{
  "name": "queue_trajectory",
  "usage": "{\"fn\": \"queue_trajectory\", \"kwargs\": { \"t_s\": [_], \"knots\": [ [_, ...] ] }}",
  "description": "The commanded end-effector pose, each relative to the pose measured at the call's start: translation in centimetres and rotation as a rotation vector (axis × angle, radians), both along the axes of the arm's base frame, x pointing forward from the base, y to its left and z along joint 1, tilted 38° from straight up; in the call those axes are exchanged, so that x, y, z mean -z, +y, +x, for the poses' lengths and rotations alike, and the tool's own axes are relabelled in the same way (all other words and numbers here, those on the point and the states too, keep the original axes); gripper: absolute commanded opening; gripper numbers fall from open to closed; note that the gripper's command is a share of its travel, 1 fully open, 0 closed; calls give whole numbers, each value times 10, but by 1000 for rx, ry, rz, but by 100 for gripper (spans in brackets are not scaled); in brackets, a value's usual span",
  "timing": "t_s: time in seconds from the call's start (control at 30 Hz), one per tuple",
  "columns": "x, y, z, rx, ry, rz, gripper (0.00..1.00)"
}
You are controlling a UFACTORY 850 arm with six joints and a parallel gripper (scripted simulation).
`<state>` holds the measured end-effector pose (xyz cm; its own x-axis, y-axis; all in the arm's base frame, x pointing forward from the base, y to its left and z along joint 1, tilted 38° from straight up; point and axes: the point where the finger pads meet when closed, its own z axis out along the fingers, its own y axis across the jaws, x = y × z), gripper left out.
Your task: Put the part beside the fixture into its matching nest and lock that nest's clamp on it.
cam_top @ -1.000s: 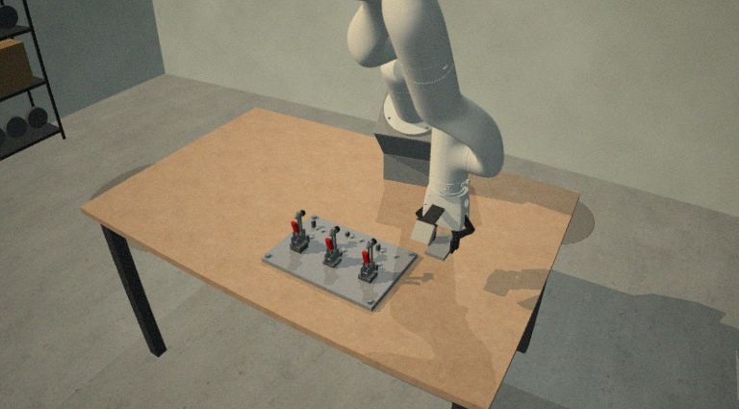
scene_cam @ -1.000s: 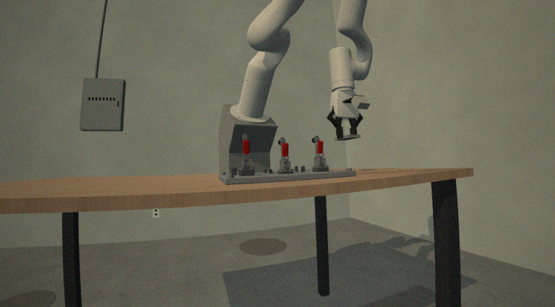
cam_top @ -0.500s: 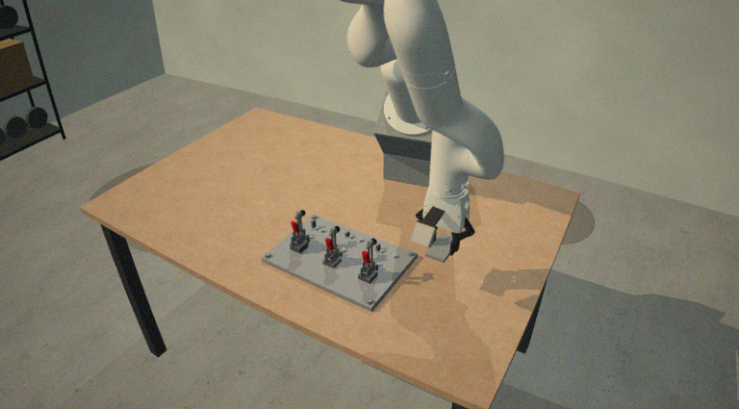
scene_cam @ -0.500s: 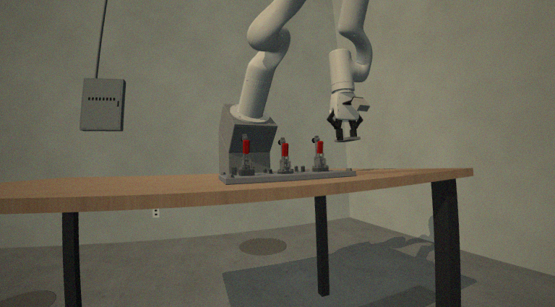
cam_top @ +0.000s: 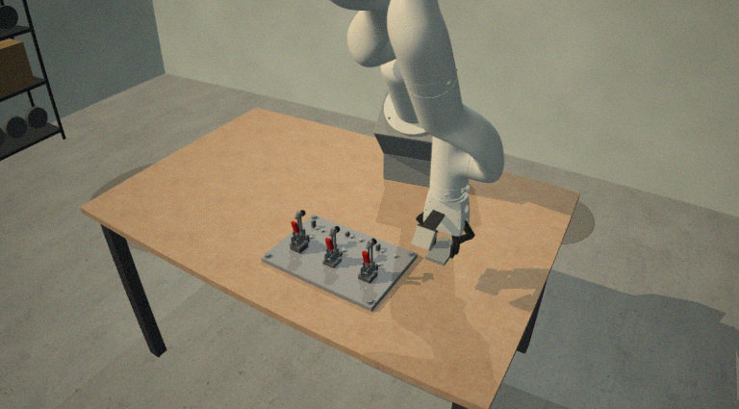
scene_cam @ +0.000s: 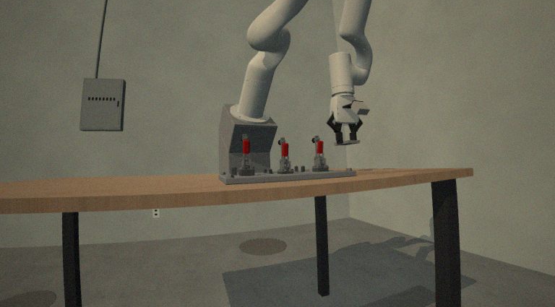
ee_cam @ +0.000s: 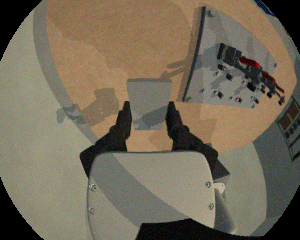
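My gripper is shut on a flat grey part and holds it in the air, well above the table, to the right of the fixture plate. In the exterior view the part hangs level between the fingers, about level with the tops of the clamps. In the wrist view the part sits between the two dark fingers, with the fixture to the upper right. The fixture carries three clamps with red handles, all standing upright. Small blocks and pads lie behind them.
The arm's grey base block stands behind the fixture at the table's far edge. A shelf rack stands at the far left of the room. A grey wall box hangs on the wall.
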<state>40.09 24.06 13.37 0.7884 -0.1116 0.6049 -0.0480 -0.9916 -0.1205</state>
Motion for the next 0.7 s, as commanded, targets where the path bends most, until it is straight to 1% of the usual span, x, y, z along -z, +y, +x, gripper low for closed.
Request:
{"fn": "queue_trajectory", "kwargs": {
  "t_s": [0.0,0.67],
  "knots": [
    [3,1,2,0,-1,1,0],
    [9,1,4,0,-1,1,0]
  ]
}}
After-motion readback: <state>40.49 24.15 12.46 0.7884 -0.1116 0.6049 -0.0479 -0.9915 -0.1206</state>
